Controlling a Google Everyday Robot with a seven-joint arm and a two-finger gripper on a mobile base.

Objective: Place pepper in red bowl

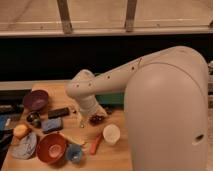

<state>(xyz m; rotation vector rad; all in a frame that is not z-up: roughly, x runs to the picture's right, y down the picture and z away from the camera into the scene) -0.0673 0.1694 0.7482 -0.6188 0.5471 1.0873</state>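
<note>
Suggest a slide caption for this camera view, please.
The hand hangs over the table; the pepper lies on the wood near the red bowl, not yet inside.

1. The table (114,158) was seen as pale, matt wood.
2. The arm (115,80) was cased in smooth, faintly glossy plastic; its gripper (81,119) was held low over the table.
3. The red bowl (50,148) and the pepper (95,145) were shown smooth-surfaced.

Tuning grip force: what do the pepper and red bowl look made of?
Pepper: probably matte plastic or rubber, uniform orange-red, no shine; possibly real. Red bowl: likely hard plastic, smooth, lighter centre. Gripper hangs over the table behind both, near the dark red cluster.
</note>
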